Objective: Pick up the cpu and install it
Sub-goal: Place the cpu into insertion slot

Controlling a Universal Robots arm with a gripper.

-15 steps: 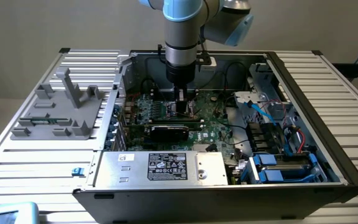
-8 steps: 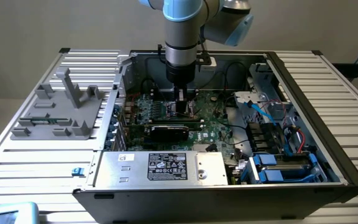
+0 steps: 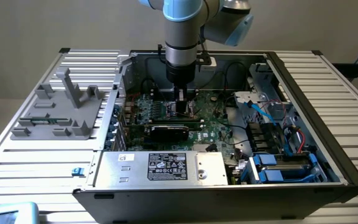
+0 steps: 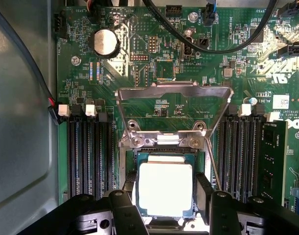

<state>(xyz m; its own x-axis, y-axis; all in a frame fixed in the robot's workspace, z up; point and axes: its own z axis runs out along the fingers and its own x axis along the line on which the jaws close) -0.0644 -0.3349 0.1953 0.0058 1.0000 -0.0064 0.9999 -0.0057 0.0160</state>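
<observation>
The fingers (image 4: 204, 193) stand partly apart and clasp the cpu (image 4: 165, 188) by two opposite edges. The cpu sits level within the socket (image 4: 164, 152) frame; whether it is fully seated or just above the contacts I cannot tell. In the exterior view the arm reaches straight down into the open case (image 3: 316, 116), with its fingers over the socket.

Risks, as I judge them:
- A slight tilt or twist of the cpu against the socket could bend the contacts beneath.
- The fingers sit close inside the socket frame, so any sideways drift could drag the cpu or catch the frame.
- The load plate (image 4: 173, 93) stands raised just beyond the socket, and a knock could drop it on the fingers.

Counted:
- one cpu
- one socket
- one load plate
- one coin cell (image 4: 106, 41) beyond the plate
- two banks of memory slots flanking the socket
- one memory stick (image 4: 272, 161) outside one bank
</observation>
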